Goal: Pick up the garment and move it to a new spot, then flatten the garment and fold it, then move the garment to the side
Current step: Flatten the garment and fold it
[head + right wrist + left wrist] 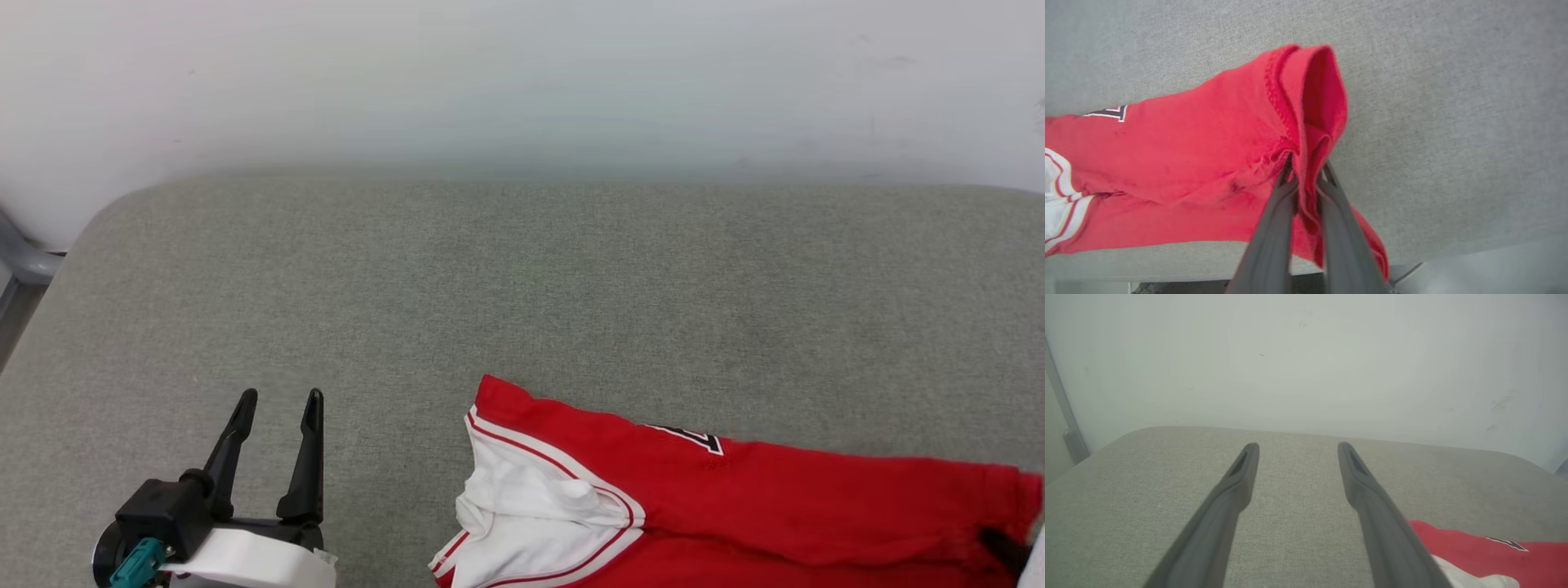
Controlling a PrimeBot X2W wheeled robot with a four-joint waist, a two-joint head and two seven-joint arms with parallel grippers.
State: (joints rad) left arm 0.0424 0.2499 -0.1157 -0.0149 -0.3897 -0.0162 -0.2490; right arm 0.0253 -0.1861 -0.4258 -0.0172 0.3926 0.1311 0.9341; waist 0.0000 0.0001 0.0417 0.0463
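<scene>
right gripper [1307, 163] pinches a red edge of the garment [1188, 155]. i see left gripper [282, 398] spread open left of it.

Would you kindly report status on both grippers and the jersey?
Left gripper open, empty. Right gripper shut on red jersey, at its stitched edge. Jersey bunched on grey fabric surface, near side. Nothing seen in the way.

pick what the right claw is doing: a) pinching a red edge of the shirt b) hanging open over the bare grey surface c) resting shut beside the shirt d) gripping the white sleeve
a: the right claw is closed on a bunched red edge of the garment, seen in the right wrist view.
</scene>
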